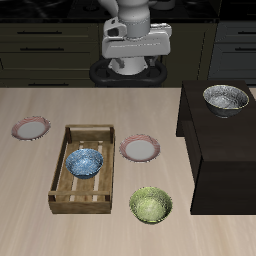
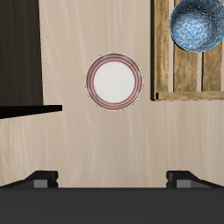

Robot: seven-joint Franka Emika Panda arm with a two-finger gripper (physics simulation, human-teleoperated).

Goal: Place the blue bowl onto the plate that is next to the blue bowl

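Note:
The blue bowl (image 1: 85, 162) sits inside a wooden slatted tray (image 1: 70, 190) on the table; it also shows in the wrist view (image 2: 198, 24). The plate (image 1: 140, 149) with a pink-red rim lies flat on the table just beside the tray, apart from the bowl, and shows in the wrist view (image 2: 114, 81). My gripper (image 1: 133, 62) hangs high above the table's back, well away from both. In the wrist view the gripper (image 2: 112, 179) is open and empty, its two fingertips (image 2: 39, 179) wide apart.
A second identical plate (image 1: 31, 127) lies on the tray's other side, farther back. An olive-green bowl (image 1: 150, 205) stands near the table's front edge. A grey-white patterned bowl (image 1: 226, 99) rests on a black box (image 1: 215, 150), which stands close beside the plate.

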